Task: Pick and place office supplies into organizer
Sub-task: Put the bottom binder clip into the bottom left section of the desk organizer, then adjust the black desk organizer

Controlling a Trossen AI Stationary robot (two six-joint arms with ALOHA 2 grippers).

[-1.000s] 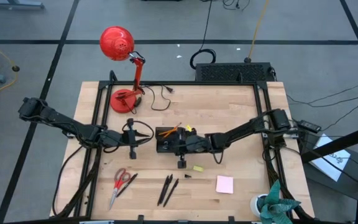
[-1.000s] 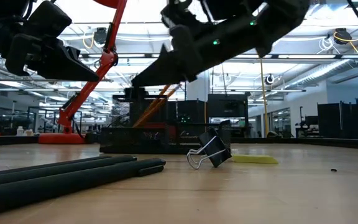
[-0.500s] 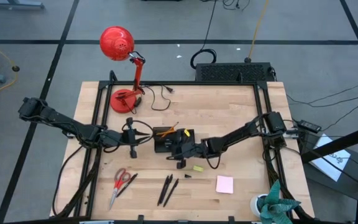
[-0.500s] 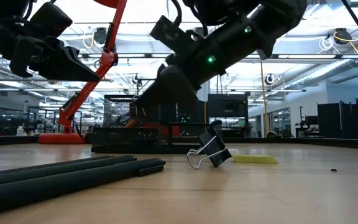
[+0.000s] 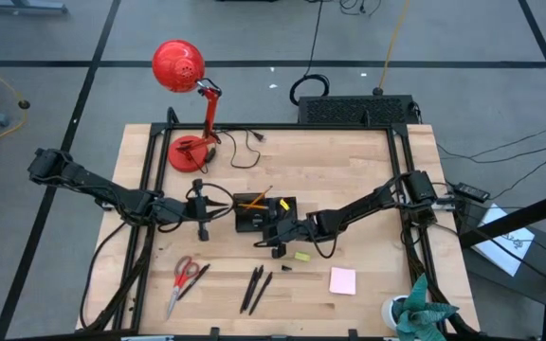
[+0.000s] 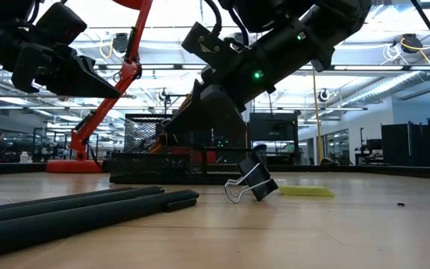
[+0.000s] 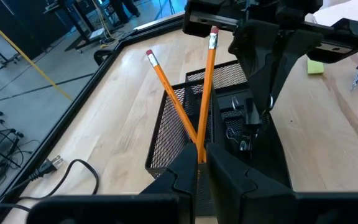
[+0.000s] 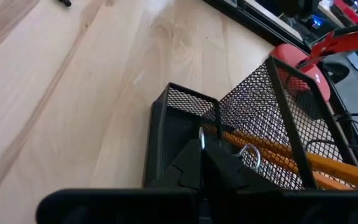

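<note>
The black mesh organizer (image 5: 246,224) stands mid-table with two orange pencils (image 7: 188,106) leaning in its tall compartment. My right gripper (image 5: 262,229) reaches down over it from the right, shut on a black clip (image 7: 248,121) that is inside a low compartment. My left gripper (image 5: 226,210) hovers just left of the organizer, slightly open and touching nothing; its fingers (image 7: 229,177) hide the pencils' lower ends. Red-handled scissors (image 5: 184,277), black pens (image 5: 256,287), another clip (image 6: 252,183), a yellow piece (image 5: 301,256) and the pink pad (image 5: 342,280) lie on the near half of the table. My right gripper pinches the black clip between its two fingers, slanting down from the table's right. The clip's silver wire handles (image 8: 200,138) stick out just past the fingertips. My own fingers hide the exact place of contact. The clip hangs inside the organizer's low compartment (image 8: 166,146).
A red desk lamp (image 5: 190,104) stands at the far left with its cord (image 5: 245,152) on the wood. A larger black box (image 5: 354,109) sits beyond the far edge. A teal object (image 5: 420,308) stands at the near right corner.
My right gripper has rolled, tipped further down and moved a little toward the table's left and near edges, staying shut over the organizer. The organizer has shifted slightly toward the left edge.
</note>
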